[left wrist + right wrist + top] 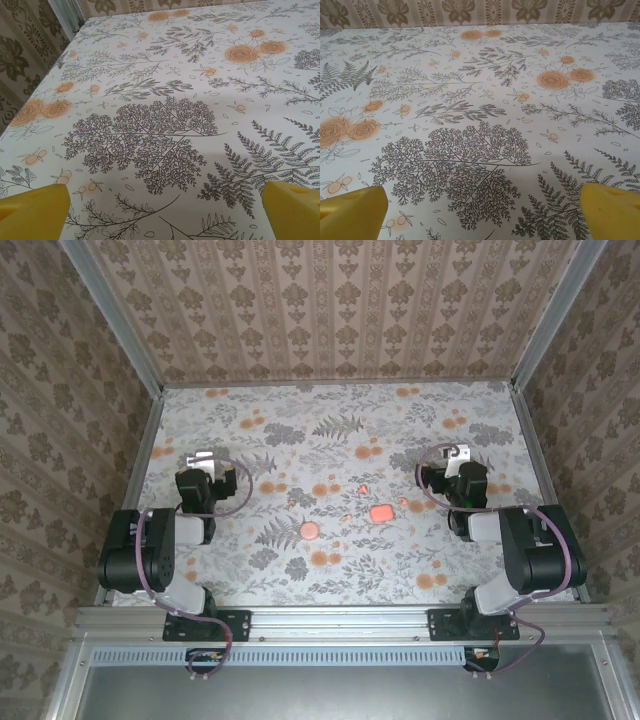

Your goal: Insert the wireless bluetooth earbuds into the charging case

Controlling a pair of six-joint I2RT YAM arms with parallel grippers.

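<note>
Earbuds (363, 483) lie loose at mid-desk (300, 420), just beside the pink case (381, 512), neither seated in it. The left tool (160, 215) and right tool (481, 214) hang released and empty, well apart from them. Judging by this, nothing is done: both pickups and insertions are left.

Left arm (140, 550), right arm (535, 552): black joint housings, pale grey links, looping purple cables (247, 487), black base plates (205, 624). Left gripper (162, 212), right gripper (482, 210): blunt yellow wedge fingers (32, 212), silver brackets (203, 457).
</note>
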